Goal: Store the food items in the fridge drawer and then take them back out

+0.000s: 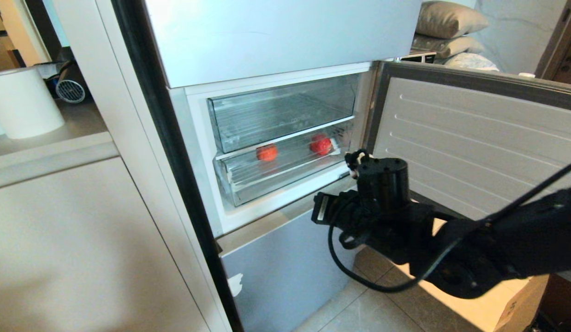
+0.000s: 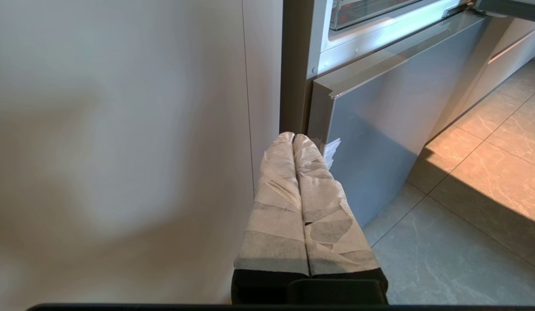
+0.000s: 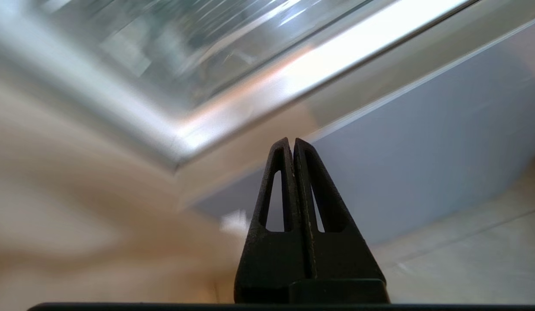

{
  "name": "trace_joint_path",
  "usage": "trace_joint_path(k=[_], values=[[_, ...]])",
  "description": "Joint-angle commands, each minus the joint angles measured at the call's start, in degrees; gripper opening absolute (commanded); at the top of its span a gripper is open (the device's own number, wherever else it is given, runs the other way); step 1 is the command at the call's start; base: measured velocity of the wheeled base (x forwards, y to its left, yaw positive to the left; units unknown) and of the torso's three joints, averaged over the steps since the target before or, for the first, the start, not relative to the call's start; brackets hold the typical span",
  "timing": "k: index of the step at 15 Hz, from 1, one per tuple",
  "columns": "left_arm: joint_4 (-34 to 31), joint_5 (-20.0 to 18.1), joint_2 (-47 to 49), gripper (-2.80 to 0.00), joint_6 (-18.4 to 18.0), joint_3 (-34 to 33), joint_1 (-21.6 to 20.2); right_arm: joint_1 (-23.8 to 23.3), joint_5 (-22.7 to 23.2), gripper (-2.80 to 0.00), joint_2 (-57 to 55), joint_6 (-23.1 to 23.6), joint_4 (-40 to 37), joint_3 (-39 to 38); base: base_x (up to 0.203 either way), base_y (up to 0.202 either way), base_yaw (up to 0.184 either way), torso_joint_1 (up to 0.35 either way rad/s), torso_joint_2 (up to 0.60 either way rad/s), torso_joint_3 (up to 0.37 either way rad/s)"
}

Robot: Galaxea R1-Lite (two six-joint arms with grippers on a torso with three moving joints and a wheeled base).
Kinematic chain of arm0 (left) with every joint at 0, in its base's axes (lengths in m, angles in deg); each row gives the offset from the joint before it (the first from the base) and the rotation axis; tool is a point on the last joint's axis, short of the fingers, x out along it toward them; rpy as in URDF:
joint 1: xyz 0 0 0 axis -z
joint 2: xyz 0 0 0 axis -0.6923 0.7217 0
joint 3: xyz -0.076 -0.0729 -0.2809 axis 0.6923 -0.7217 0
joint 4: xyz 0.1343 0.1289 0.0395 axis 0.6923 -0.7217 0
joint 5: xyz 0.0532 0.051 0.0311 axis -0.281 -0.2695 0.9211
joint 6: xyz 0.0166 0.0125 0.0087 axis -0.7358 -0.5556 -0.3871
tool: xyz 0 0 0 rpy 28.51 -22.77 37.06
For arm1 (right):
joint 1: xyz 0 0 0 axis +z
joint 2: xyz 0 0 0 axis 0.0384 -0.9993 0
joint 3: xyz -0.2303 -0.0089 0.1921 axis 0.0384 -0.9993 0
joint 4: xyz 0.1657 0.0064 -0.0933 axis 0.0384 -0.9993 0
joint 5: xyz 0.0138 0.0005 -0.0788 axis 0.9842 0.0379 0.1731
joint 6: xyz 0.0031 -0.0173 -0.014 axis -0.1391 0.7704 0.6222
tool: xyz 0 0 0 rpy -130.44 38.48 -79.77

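the fridge drawer [image 1: 285,173] sits in the open fridge compartment, under a taller clear bin [image 1: 281,113], and both food items lie inside it, seen only through clear plastic. the orange-red fruit [image 1: 267,152] rests toward the left of the ribbed floor, the deeper red fruit [image 1: 320,145] toward the right, well apart from each other. glare and the bin's lower edge soften their outlines, so stem and skin texture are hard to make out.

the right arm reaches in from the lower right of the head view, and its dark bulk hides the right end effector there; only the wrist housing shows, just outside the drawer's right front corner. in the right wrist view the right end effector [image 3: 293,144] has its two black fingers pressed together, holding nothing, and points toward the fridge frame below the drawer; the clear plastic beyond it is smeared by blur.

the left end effector [image 2: 293,137] is out of the head view. its own camera shows tape-wrapped fingers [image 2: 276,194] closed flat against each other, empty, low beside the pale cabinet side [image 2: 120,129] and the grey-blue lower fridge door [image 2: 380,129]. the open door panel [image 1: 474,143] is cut off at the right edge.
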Motion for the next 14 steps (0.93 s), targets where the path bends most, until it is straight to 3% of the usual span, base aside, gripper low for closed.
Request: trace_joint_path(k=[1,4,7,9,12,14], values=[[0.0,0.0,0.0,-2.80,0.0,0.0,0.0,1.1,-0.2,-2.80,15.0,3.6,0.0,-11.1,0.000,0.000,0.000,0.000,0.00,0.000],[0.0,0.0,0.0,-2.80,0.0,0.0,0.0,0.9,-2.0,-2.80,25.1,8.6,-0.2,-21.7,0.000,0.000,0.000,0.000,0.00,0.000],[0.0,0.0,0.0,-2.80,0.0,0.0,0.0,0.5,-9.5,-2.80,36.2,10.4,-0.2,-32.8,0.000,0.000,0.000,0.000,0.00,0.000],[0.0,0.0,0.0,-2.80,0.0,0.0,-0.1,-1.2,-14.3,-2.80,42.5,10.9,-0.2,-36.1,0.000,0.000,0.000,0.000,0.00,0.000],[0.0,0.0,0.0,-2.80,0.0,0.0,0.0,-10.4,-18.3,-2.80,56.1,13.0,-0.2,-41.2,0.000,0.000,0.000,0.000,0.00,0.000],[0.0,0.0,0.0,-2.80,0.0,0.0,0.0,-22.3,-17.9,-2.80,66.1,15.9,-1.7,-44.2,0.000,0.000,0.000,0.000,0.00,0.000]])
